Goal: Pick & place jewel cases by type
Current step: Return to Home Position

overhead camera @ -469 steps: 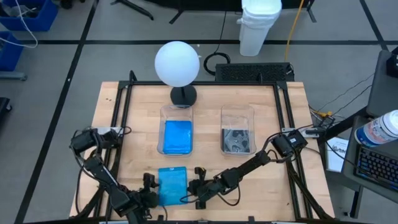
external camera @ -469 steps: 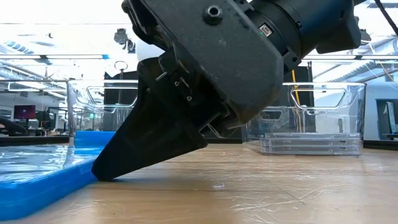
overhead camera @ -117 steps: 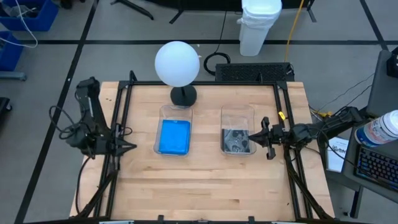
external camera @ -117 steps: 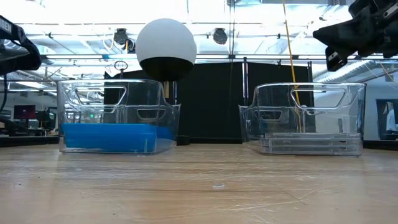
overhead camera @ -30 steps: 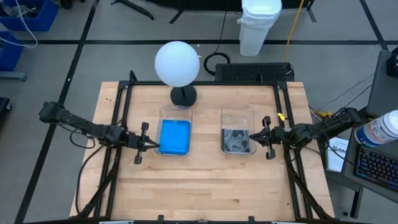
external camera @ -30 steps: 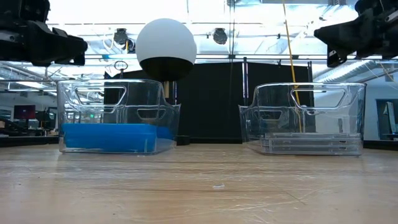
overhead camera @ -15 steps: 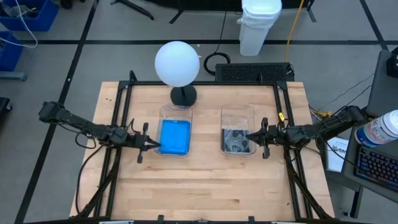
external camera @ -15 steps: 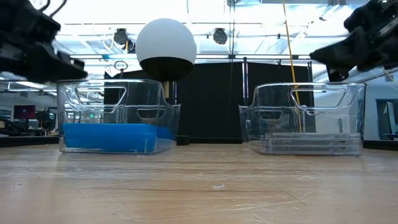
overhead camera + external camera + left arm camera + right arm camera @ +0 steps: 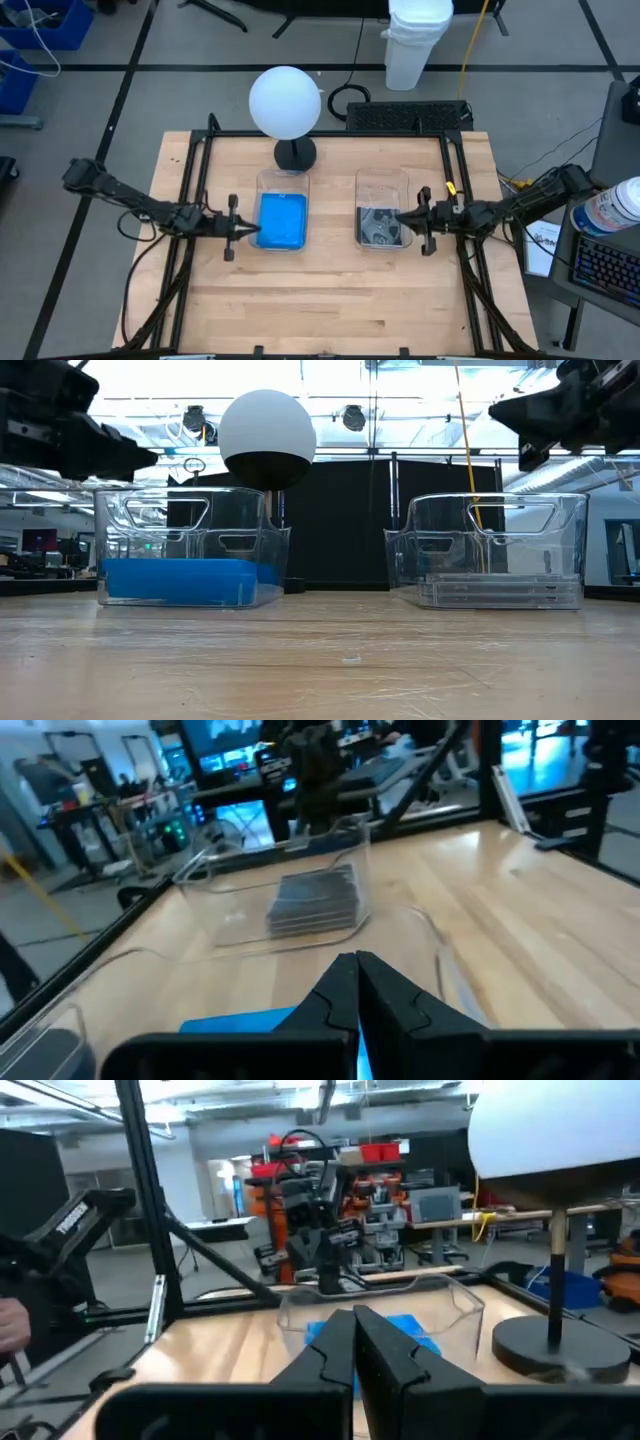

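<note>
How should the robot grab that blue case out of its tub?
Probably from straight above: the blue case lies flat inside the left tub, whose walls block the sides. Pinch its far edge, where the tub floor shows bare.

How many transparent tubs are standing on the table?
2. The left tub holds blue jewel cases; the right tub, beside it, holds clear jewel cases. No further tub seems hidden.

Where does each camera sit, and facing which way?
High: overhead, straight down; both arms, left pincer and right pincer.
Low: table height, across at left tub and right tub; pincers above.
Left wrist: behind its shut pincer, facing clear cases in right tub.
Right wrist: behind its shut pincer, facing blue cases in left tub.
Shared: high and low show both tubs.
</note>
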Controlling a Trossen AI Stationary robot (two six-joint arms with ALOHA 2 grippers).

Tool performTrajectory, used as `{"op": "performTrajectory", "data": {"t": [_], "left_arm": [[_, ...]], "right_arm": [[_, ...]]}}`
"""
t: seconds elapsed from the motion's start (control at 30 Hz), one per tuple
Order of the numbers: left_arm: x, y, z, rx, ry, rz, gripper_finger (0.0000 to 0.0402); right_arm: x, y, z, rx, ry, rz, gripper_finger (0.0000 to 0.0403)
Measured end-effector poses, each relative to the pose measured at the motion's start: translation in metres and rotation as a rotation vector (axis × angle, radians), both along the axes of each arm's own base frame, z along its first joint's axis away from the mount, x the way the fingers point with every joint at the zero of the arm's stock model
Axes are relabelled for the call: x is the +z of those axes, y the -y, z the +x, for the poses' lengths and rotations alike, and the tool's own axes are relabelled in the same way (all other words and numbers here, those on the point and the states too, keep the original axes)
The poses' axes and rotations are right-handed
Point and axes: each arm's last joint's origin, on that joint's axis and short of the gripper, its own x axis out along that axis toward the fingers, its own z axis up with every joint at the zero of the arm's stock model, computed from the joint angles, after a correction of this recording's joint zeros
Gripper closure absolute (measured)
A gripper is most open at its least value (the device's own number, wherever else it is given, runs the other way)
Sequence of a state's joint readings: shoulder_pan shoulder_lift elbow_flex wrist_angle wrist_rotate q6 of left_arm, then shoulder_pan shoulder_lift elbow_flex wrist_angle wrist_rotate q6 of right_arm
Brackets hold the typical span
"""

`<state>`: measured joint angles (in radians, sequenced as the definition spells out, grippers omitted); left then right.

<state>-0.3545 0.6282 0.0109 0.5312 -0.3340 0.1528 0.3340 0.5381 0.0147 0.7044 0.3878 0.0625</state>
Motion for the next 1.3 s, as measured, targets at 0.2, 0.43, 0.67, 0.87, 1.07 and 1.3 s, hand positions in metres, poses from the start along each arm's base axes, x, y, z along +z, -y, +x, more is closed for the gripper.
{"op": "performTrajectory", "data": {"t": [0.2,0.43,0.67,0.87,1.07,1.3], "left_arm": [[0.002,0.008,-0.002,-0.097,0.024,0.055,0.0397],[0.023,0.012,-0.005,-0.133,0.081,0.057,0.0398],[0.026,0.010,-0.029,-0.202,0.227,0.137,0.0398],[0.020,0.001,-0.040,-0.179,0.205,0.111,0.0399],[0.015,-0.001,-0.042,-0.160,0.146,0.089,0.0400],[0.015,-0.001,-0.042,-0.174,0.143,0.084,0.0400]], "right_arm": [[-0.001,-0.006,-0.002,0.040,-0.010,-0.039,0.0403],[0.012,-0.014,-0.010,0.098,0.116,-0.067,0.0403],[0.014,-0.022,-0.019,0.036,0.105,-0.145,0.0403],[0.011,-0.029,-0.023,0.087,0.082,-0.212,0.0403],[-0.001,-0.033,-0.023,0.142,-0.022,-0.196,0.0403],[0.003,-0.033,-0.023,0.146,0.013,-0.145,0.0403]]}}
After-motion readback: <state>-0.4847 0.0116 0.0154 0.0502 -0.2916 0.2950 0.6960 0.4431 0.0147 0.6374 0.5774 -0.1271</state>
